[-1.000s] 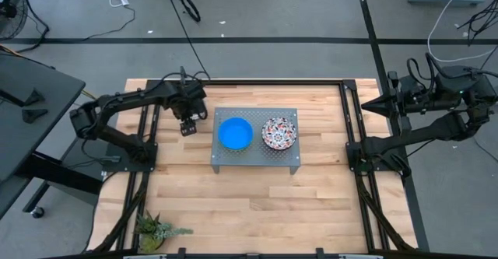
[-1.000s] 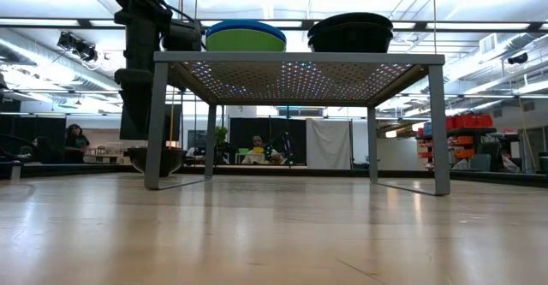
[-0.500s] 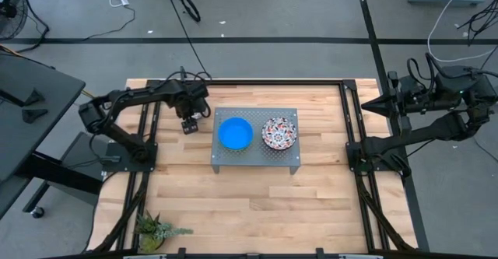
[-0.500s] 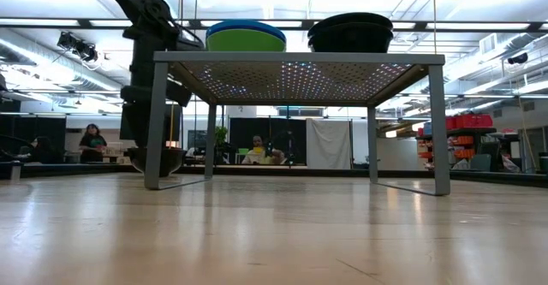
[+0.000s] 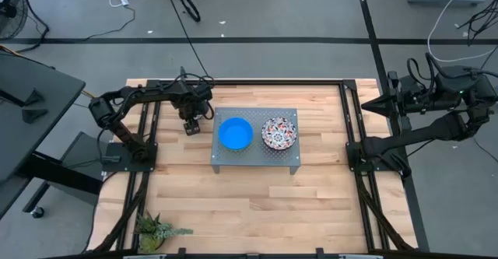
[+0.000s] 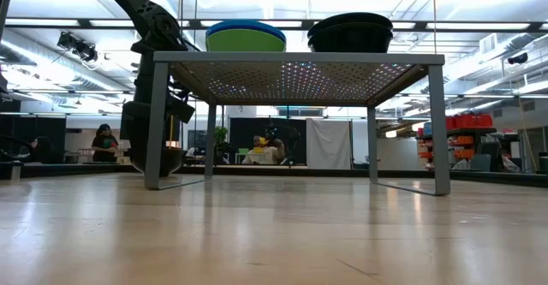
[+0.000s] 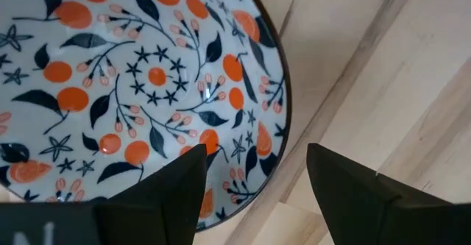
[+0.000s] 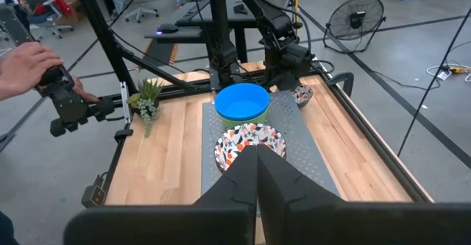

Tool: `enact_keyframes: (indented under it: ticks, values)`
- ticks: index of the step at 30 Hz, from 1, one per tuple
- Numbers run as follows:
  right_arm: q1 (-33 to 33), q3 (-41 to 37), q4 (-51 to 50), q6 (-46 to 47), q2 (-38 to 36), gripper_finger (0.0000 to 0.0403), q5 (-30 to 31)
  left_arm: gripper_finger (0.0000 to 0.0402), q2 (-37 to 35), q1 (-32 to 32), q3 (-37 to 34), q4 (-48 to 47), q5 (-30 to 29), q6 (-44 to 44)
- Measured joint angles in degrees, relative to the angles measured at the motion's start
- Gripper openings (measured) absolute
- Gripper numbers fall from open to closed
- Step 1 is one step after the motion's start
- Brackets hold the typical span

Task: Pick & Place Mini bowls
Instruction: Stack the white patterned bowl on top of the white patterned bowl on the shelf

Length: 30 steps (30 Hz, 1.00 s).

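A white floral mini bowl (image 7: pixel 132 90) rests on its base on the wooden table, just left of the grey perforated tray (image 5: pixel 257 159). My left gripper (image 7: pixel 254 182) points down over it, open. One finger is over the bowl's inside and the other over bare table, with the rim (image 7: pixel 283 112) between them. In the low view that gripper (image 6: pixel 147 135) hangs right above the bowl (image 6: pixel 167 159). On the tray stand a bright blue bowl (image 5: pixel 235 133) on a green one (image 6: pixel 245 40), and a floral bowl (image 5: pixel 279 132) topping a dark stack (image 6: pixel 349 32). My right gripper (image 8: pixel 257 160) waits shut, high at the table's right side.
The tray stands on four legs in the table's middle, and its near left leg (image 6: pixel 154 122) is close to my left gripper. A small spiky plant (image 5: pixel 156 229) sits at the near left corner. A person's hand (image 8: pixel 22 65) shows beyond the table's near side.
My left gripper has come down toward the floral bowl on the table and drifted slightly toward the tray. It has stayed open. The bowls have not moved.
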Motion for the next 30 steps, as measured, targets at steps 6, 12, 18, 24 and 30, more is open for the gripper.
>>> enact_keyframes:
  ticks: [6,12,18,24,30]
  values:
    - [0.01,0.0,0.0,0.0,0.0,0.0007,-0.01,0.0214,0.03,0.0,0.0,0.0,0.0,0.0]
    - [0.0,0.0,0.01,0.0,0.0,0.0007,0.0,0.0161,0.03,0.0,0.0,0.02,-0.02,0.01]
    - [0.01,0.0,0.01,0.0,-0.01,0.0007,-0.02,0.0116,0.03,0.0,0.0,-0.02,0.01,0.0]
    - [0.01,0.0,0.01,0.0,0.0,0.0007,-0.01,0.0088,0.03,0.0,0.0,-0.04,0.83,-0.02]
    - [0.0,0.0,0.01,0.0,-0.01,0.0006,0.0,0.0057,0.01,-0.02,0.13,-0.28,0.71,-0.02]
